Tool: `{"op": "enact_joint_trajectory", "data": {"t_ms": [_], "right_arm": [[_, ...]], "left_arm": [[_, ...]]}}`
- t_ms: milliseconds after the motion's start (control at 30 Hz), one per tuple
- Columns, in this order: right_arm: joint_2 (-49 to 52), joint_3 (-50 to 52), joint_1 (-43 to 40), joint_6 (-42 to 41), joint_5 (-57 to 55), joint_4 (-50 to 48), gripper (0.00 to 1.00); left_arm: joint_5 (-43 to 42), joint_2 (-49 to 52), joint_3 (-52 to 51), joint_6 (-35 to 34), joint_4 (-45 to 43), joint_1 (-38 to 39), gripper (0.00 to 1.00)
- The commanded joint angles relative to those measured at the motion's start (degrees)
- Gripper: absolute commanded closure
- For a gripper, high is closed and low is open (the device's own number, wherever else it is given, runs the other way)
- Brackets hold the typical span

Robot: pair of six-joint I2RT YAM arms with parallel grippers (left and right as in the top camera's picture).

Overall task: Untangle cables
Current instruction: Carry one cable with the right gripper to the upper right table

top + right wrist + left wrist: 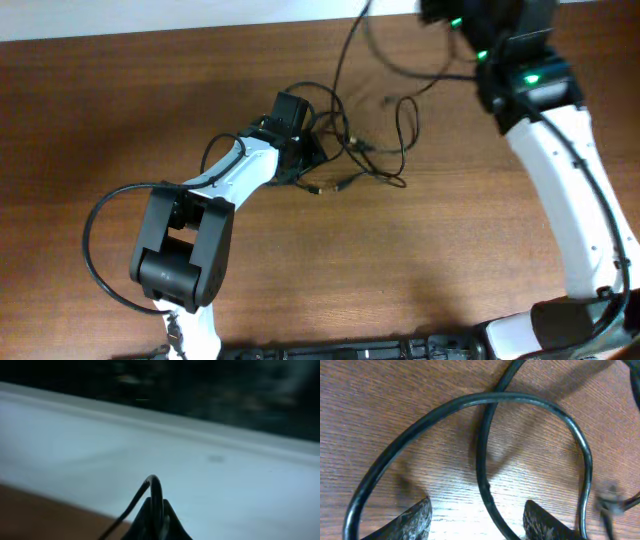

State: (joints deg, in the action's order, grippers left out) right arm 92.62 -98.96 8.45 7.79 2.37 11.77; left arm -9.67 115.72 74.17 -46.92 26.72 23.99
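two sets of jaws: left jaws spread wide astride the cables (481, 470), right jaws clamped on one cord (156, 485).

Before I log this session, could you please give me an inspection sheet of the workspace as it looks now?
Surface: brown wood-grain table.
Job's things: thin black cables tangled near the centre; one strand rises towards the right arm.
Clutter: nothing seen.
Grippers: left gripper open, low over the table, a strand running between its jaws; right gripper shut on a cable loop, lifted off the table.
Cables: thick black arm wire loops beside the left arm.
Surroundings: pale strip beyond the table's far edge.
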Motion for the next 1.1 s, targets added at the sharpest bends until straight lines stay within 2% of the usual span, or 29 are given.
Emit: {"op": "enact_joint_trajectory", "data": {"t_ms": [0, 100, 200, 267, 367, 433, 500, 567, 633, 667, 733, 800, 833, 867, 933, 1000, 1033, 1067], "right_arm": [[-0.15, -1.29, -10.43, 5.51, -11.47, -0.22, 0.96], [1.86, -1.29, -28.72, 5.46, -12.26, 0.68, 0.96], [6.73, -1.29, -38.16, 5.46, -11.13, 5.49, 0.96], [13.33, -1.29, -42.62, 5.49, -6.16, 9.94, 0.96], [23.23, -1.29, -43.74, 5.46, -5.25, 11.91, 0.96], [25.92, -1.29, -42.93, 5.49, 3.30, 8.46, 0.96], [25.92, -2.08, -40.68, 5.46, 9.49, -1.16, 0.96], [25.92, -3.65, -38.01, 5.51, 9.42, -8.61, 0.96], [25.97, -4.20, -35.91, 5.53, 9.40, -21.33, 0.96], [26.23, -4.20, -35.82, 5.51, 9.25, -23.52, 0.96], [29.22, -4.17, -36.28, 5.55, 7.08, -23.12, 0.96], [34.32, -4.17, -37.53, 5.75, 0.11, -17.90, 0.96], [36.87, -4.11, -38.14, 5.73, -2.05, -13.42, 0.89], [38.32, -4.11, -38.42, 5.73, -2.01, -9.22, 0.78], [39.01, -4.11, -38.49, 5.70, -2.03, -3.32, 0.65], [39.01, -4.13, -38.47, 5.70, -2.03, -0.96, 0.50], [38.95, -4.13, -38.36, 5.68, -2.01, 1.53, 0.08], [38.91, -4.13, -38.07, 5.66, -2.03, 3.82, 0.01]], "left_arm": [[0.70, 5.46, -2.99, 0.33, 1.38, -0.13, 0.43], [0.68, 5.46, -2.99, 0.31, 1.57, -0.13, 0.43], [0.63, 5.46, -2.99, 0.28, 1.38, -0.13, 0.43], [0.48, 5.46, -2.99, 0.28, 1.38, -0.13, 0.43], [0.48, 5.46, -2.99, 0.26, 1.33, -0.13, 0.43], [0.46, 5.46, -2.99, -0.37, 1.09, -0.13, 0.45], [0.57, 5.44, -2.99, -0.35, 0.70, -0.13, 0.54], [0.79, 5.46, -2.99, -0.35, 0.68, -0.13, 0.54], [1.11, 5.46, -2.99, -0.35, 0.17, -0.13, 0.53], [1.38, 5.46, -2.99, -0.35, -0.55, -0.13, 0.54], [2.03, 5.46, -2.99, -0.35, -1.18, -0.13, 0.53], [2.03, 5.46, -2.99, -0.35, -1.20, -0.13, 0.53], [2.03, 5.46, -2.99, -0.35, -1.46, -0.13, 0.53], [2.01, 5.44, -2.99, -0.35, -1.92, -0.13, 0.53], [2.01, 5.46, -2.99, -0.35, -2.25, -0.13, 0.53], [2.01, 5.46, -2.99, -0.35, -2.27, -0.13, 0.53], [2.01, 5.44, -2.99, -0.33, -2.25, -0.13, 0.53], [2.01, 5.46, -2.99, -0.33, -2.25, -0.13, 0.53]]}}
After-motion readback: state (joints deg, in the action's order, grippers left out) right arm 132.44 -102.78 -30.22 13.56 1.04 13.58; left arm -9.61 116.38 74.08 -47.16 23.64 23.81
